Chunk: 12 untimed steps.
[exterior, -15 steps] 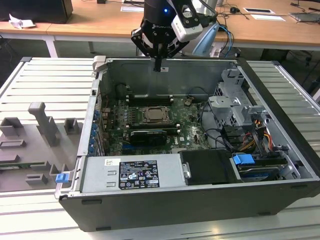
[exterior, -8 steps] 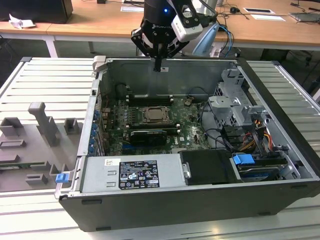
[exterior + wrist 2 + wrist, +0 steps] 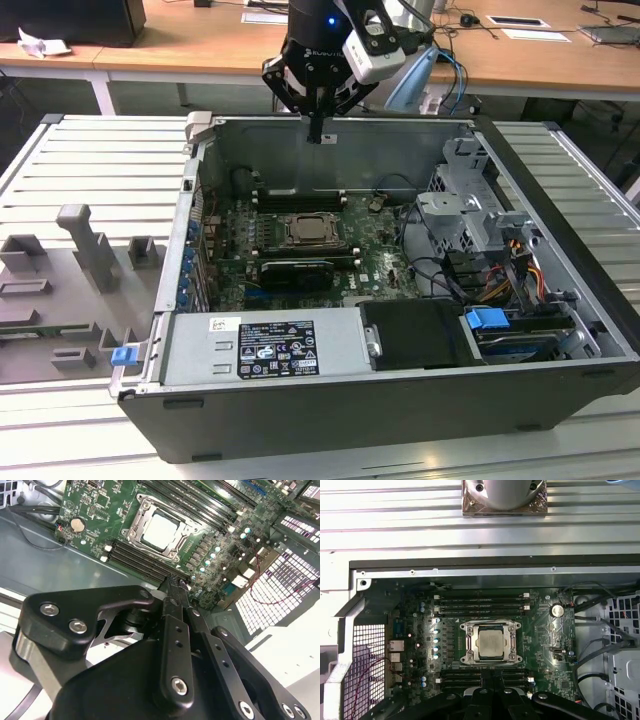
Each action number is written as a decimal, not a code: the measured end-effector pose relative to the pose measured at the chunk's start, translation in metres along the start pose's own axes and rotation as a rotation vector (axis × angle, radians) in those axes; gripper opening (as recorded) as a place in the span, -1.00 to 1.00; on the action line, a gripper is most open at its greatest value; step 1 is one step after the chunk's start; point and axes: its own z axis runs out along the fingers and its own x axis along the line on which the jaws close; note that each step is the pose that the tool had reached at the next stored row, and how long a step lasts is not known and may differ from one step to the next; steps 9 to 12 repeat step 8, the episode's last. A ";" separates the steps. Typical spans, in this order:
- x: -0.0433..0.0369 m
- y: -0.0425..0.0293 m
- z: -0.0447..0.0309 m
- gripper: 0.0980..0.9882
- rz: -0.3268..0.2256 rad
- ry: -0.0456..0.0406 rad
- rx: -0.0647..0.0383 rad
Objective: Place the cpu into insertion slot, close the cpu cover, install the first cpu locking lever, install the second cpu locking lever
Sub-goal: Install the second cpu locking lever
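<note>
The cpu (image 3: 489, 643) lies flat in the insertion slot, its pale metal face showing in both wrist views (image 3: 161, 530). The cpu cover (image 3: 469, 645) lies down around the chip as a silver frame and hides the slot's rim. I cannot tell how the locking levers stand. In the exterior view the cpu (image 3: 307, 232) sits mid-board, and my gripper (image 3: 316, 135) hangs well above it near the case's far wall. Its black fingers (image 3: 176, 605) are pressed together with nothing between them, and their tips (image 3: 492, 675) point down at the memory slots beside the socket.
Memory slots (image 3: 482, 605) flank the socket. A black card (image 3: 292, 272) lies in front of it, then the grey power supply (image 3: 265, 345). A drive cage (image 3: 470, 205) and cables (image 3: 440, 270) fill the exterior view's right. Grey fixtures (image 3: 85, 245) stand outside the case.
</note>
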 end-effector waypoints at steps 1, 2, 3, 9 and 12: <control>0.0000 0.0000 0.0000 -0.98 0.000 0.0000 0.000; 0.0000 0.0000 0.0000 -0.98 0.000 0.0000 0.000; 0.0000 0.0000 0.0000 -0.98 0.000 0.0000 0.000; 0.0000 0.0000 0.0000 -0.98 0.000 0.0000 0.000; 0.0000 0.0000 0.0000 -0.98 0.000 0.0000 0.000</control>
